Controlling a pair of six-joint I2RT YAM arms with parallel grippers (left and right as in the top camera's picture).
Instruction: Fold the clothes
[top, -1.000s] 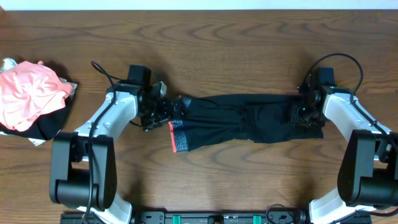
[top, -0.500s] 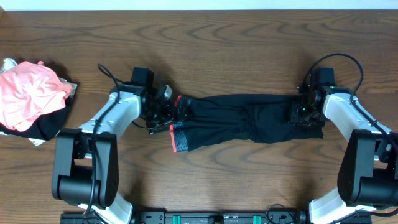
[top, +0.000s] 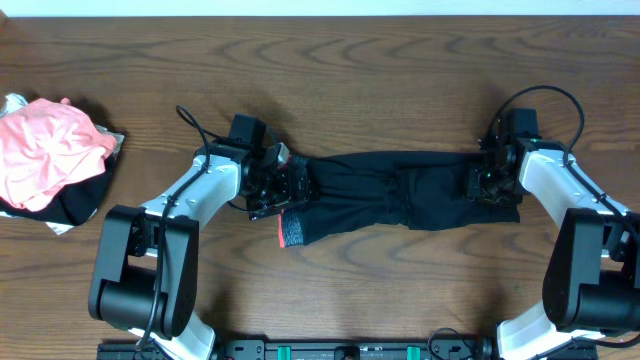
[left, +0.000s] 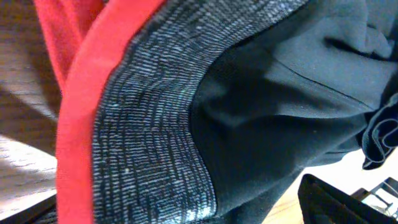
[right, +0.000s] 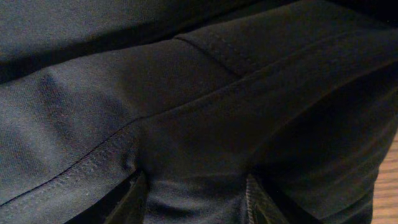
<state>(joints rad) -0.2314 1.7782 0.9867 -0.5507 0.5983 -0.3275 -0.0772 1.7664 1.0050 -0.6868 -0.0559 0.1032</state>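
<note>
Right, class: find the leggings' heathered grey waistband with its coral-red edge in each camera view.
Overhead: heathered grey waistband left of centre, at the garment's left end.
Left wrist: diagonal band from top centre to bottom left.
Right wrist: not in it.
Shared landmark: the black stretchy leggings, visible in all three.

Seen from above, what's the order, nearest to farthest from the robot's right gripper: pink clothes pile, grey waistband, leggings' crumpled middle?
From the right gripper:
1. Leggings' crumpled middle, mid-table.
2. Grey waistband, at the leggings' other end.
3. Pink clothes pile, far left table edge.
</note>
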